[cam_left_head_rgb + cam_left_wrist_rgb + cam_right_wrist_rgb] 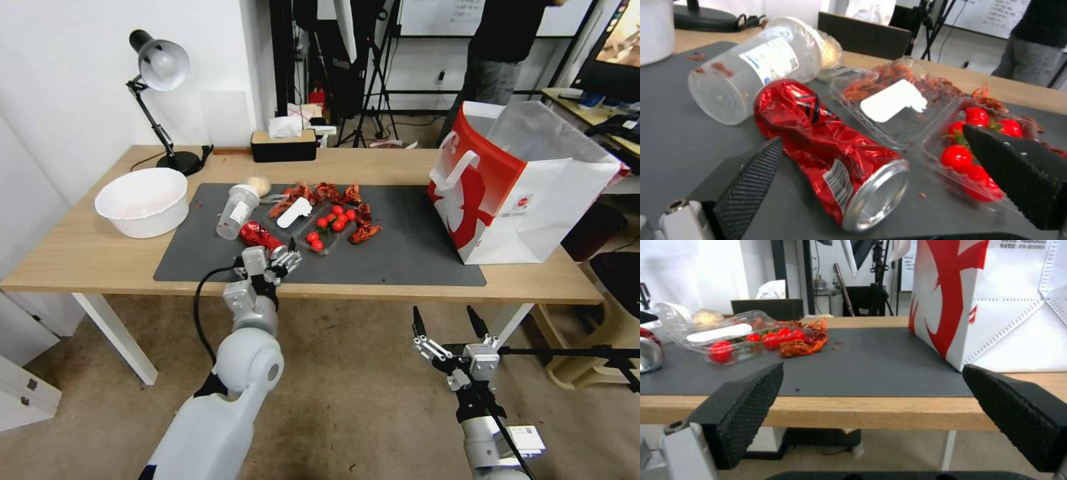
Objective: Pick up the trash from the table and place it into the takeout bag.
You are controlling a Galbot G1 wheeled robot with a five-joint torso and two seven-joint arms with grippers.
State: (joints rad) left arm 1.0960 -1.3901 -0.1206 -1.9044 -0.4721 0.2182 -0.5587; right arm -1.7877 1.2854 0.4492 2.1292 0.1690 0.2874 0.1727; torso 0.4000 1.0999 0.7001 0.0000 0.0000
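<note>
Your left gripper (283,257) sits over the mat's near edge, jaws spread wide around the crushed red can (826,150), gripping nothing. The can lies at the plastic cup's (235,210) five o'clock. Your right gripper (448,325) hangs above surface (87,250) level, jaws wide, empty, takeout bag (527,193) at its one o'clock.

The crushed can (826,146) is showing glossy red foil with black markings, a white barcode panel and a silver rim. The clear plastic cup (751,66) is carrying a white label with blue print and reddish smears. The clear tray (925,133) is holding bright red tomatoes with green stalks and is bearing a plain white sticker. The mat (400,257) is presenting dark grey on the light-wood table (87,247). The takeout bag (513,180) is displaying red and white sides, white handles and a small red round logo. The left gripper (871,166) fingers are showing black cross-hatched pads (751,180). The large bowl (141,200) is appearing white.
</note>
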